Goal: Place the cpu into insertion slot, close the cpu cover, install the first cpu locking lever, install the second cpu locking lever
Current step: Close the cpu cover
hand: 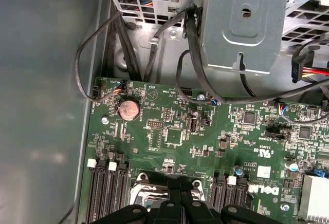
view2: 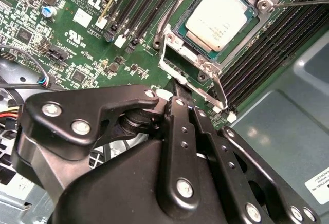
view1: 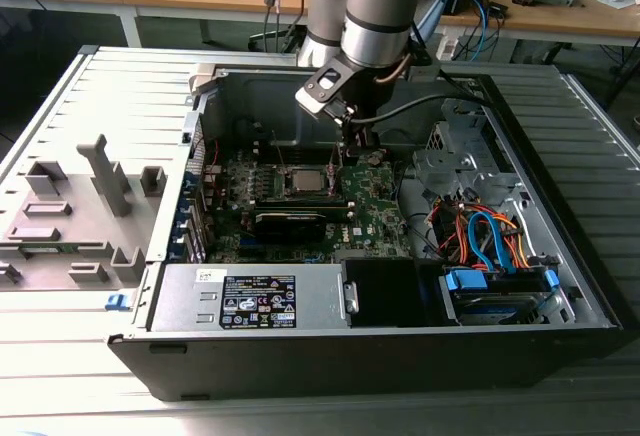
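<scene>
Lab: cluttered workbenches [view1: 580, 18], open computer case [view1: 300, 361]

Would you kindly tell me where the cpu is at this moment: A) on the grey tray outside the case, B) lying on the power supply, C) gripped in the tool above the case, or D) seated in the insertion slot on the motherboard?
D: in the second wrist view the cpu, pale metal top facing up, lies flat inside the insertion slot on the green motherboard.
</scene>
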